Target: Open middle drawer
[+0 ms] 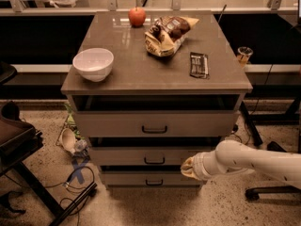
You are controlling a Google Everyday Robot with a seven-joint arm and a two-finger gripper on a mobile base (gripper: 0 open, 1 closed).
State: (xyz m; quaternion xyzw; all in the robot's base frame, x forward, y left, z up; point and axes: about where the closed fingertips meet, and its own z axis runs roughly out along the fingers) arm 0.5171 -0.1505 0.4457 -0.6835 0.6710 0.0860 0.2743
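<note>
The middle drawer (122, 155) is a wide grey-beige front with a small black bar handle (154, 161) at its centre. It sits between the taller top drawer (113, 124) and the low bottom drawer (127, 179). A dark gap shows above its front. My white arm comes in from the right. My gripper (187, 167) is at the right part of the cabinet front, at the lower edge of the middle drawer and right of the handle, not on it.
On the cabinet top (127, 76) are a white bowl (93, 63), a red apple (137, 16), a snack bag (167, 34) and a dark bar (199, 64). A dark chair (19, 140) stands left. Cables and clutter (75, 171) lie on the floor at left.
</note>
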